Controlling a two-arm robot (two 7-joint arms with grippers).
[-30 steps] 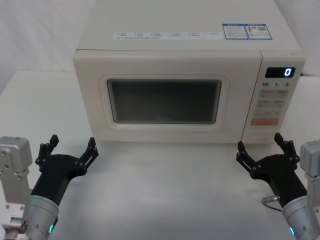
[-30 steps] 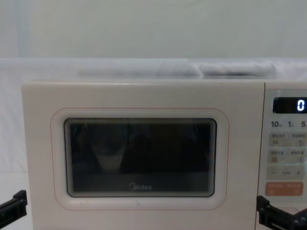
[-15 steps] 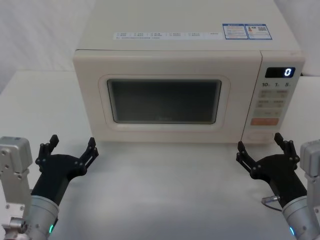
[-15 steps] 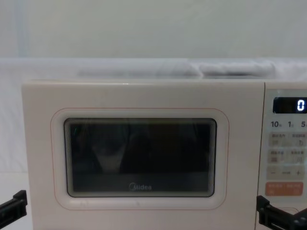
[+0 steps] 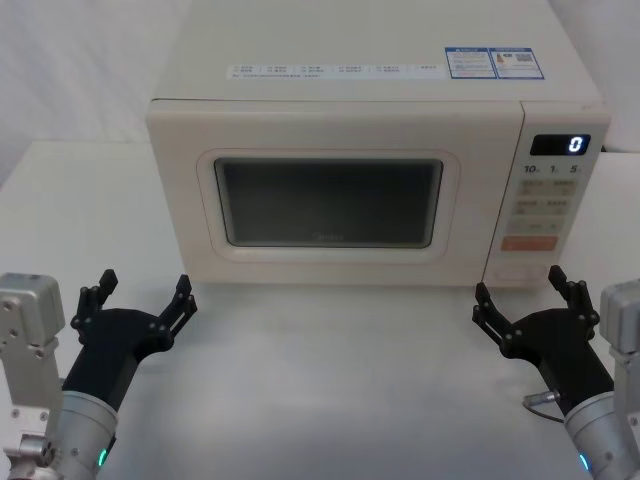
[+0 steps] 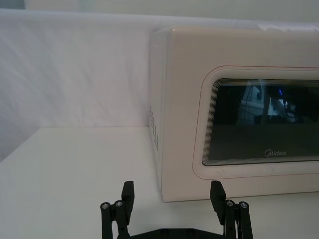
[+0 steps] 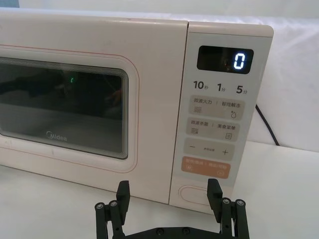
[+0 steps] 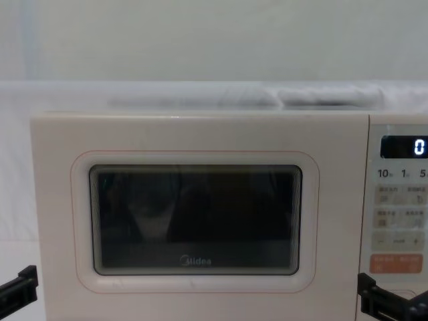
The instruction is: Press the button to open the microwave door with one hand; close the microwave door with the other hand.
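The cream microwave stands at the back of the white table with the microwave door (image 5: pixel 330 205) shut flush. Its dark window carries the Midea logo (image 8: pixel 196 261). The button (image 7: pixel 198 192), wide and plain, sits at the bottom of the control panel, below the orange key (image 7: pixel 203 168); it also shows in the head view (image 5: pixel 514 272). My right gripper (image 5: pixel 518 285) hovers open just in front of the button (image 7: pixel 168 189), a short way off it. My left gripper (image 5: pixel 143 285) hangs open near the door's lower left corner (image 6: pixel 172 191), touching nothing.
The display (image 5: pixel 560 145) reads 0. A black cable (image 7: pixel 264 124) runs down behind the microwave's right side. Bare white table (image 5: pixel 330 380) stretches between the two grippers. A white wall stands behind.
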